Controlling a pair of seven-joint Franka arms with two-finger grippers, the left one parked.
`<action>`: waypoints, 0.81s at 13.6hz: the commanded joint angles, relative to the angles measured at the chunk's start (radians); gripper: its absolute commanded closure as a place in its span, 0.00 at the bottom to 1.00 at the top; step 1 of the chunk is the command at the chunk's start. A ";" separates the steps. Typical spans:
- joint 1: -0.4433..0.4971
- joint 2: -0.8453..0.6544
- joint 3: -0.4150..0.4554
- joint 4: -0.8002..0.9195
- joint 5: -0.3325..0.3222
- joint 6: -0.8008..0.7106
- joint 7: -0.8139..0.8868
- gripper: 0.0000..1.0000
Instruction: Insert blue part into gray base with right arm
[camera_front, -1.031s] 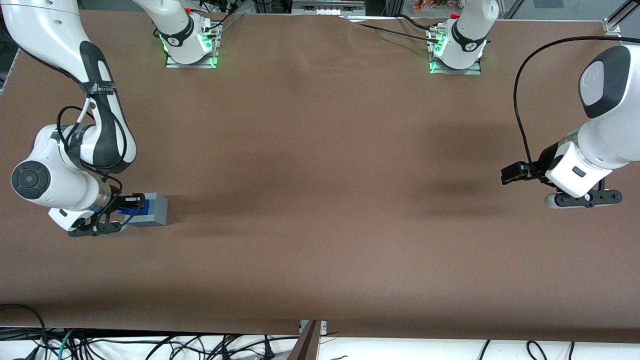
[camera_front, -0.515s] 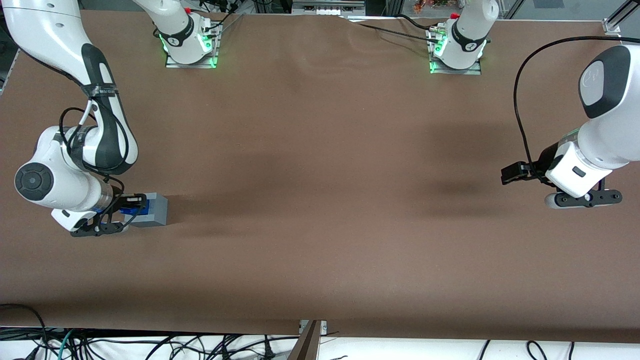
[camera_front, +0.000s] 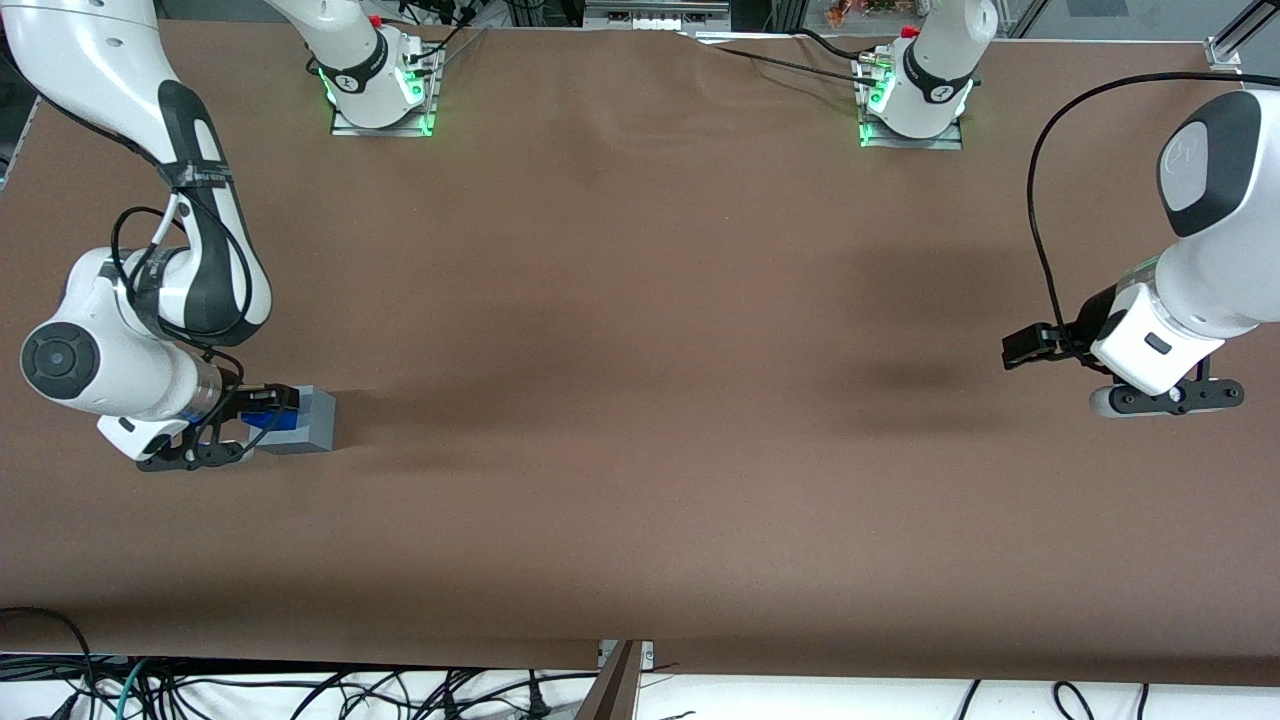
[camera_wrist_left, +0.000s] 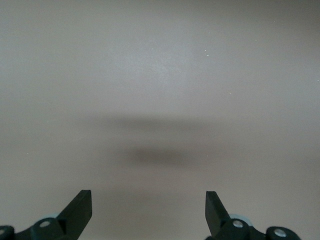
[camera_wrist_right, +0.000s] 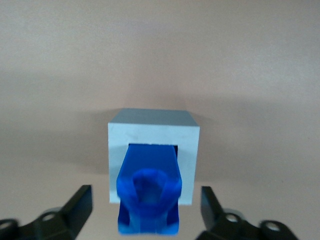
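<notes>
The gray base (camera_front: 312, 421) stands on the brown table near the working arm's end. In the right wrist view the gray base (camera_wrist_right: 190, 150) shows its square recess, and the blue part (camera_wrist_right: 149, 192) stands in that recess, its knobbed top sticking out toward the camera. The blue part (camera_front: 264, 421) shows in the front view as a small patch under the black fingers. My right gripper (camera_front: 266, 406) hangs just above the base. In the wrist view the gripper (camera_wrist_right: 146, 195) is open, with a fingertip (camera_wrist_right: 82, 197) well clear of the blue part on each side.
The brown table cover (camera_front: 640, 400) stretches wide toward the parked arm's end. Two arm mounts with green lights (camera_front: 380, 95) sit at the table edge farthest from the front camera. Cables lie along the near edge (camera_front: 300, 690).
The right arm's wrist has shifted slightly back toward the working arm's end of the table. The gray base and the blue part have not moved.
</notes>
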 joint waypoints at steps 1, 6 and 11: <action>0.001 -0.110 0.001 -0.007 0.002 -0.083 -0.013 0.00; 0.001 -0.310 -0.003 0.100 0.000 -0.397 -0.012 0.00; -0.077 -0.425 0.039 0.163 0.031 -0.505 -0.013 0.00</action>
